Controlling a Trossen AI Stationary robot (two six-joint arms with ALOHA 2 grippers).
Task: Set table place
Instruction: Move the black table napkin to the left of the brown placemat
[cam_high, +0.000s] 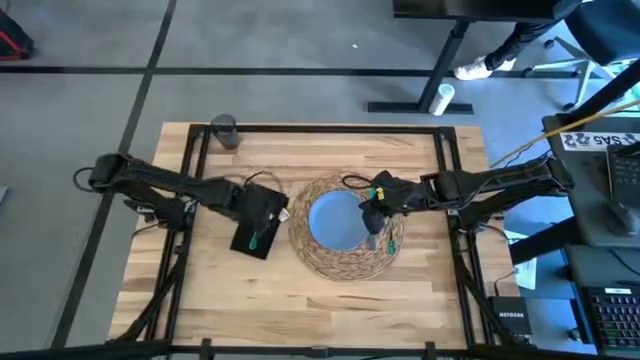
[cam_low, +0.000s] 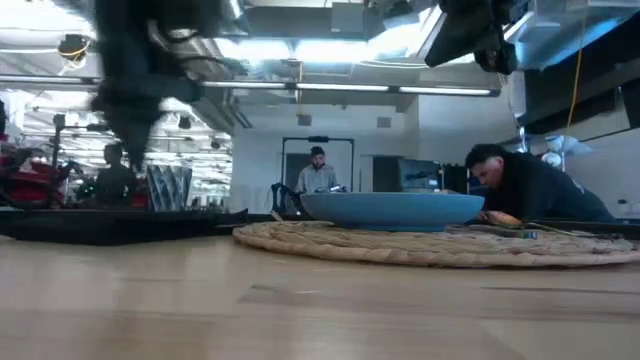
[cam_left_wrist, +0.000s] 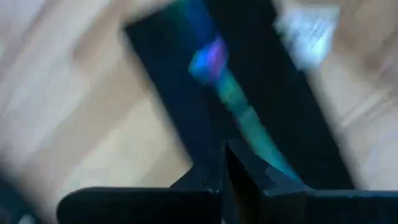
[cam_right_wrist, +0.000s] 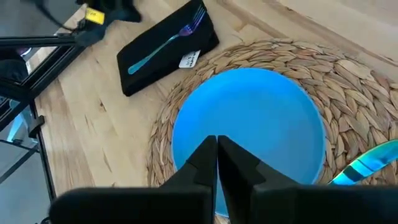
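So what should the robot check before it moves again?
1. Plate centered on the mat: ok.
2. Fork lying on the napkin: ok.
3. Napkin beside the mat, on the left: ok.
4. Glass near the plate: not ok, it stands at the table's far edge.
5. Right gripper empty: ok, fingers shut over the plate.
6. Left gripper clear of the fork: cannot tell.

On the light wood surface (cam_high: 300, 300) we see a woven placemat (cam_high: 345, 262), a black napkin (cam_high: 255, 222) and a grey glass (cam_high: 224, 131).
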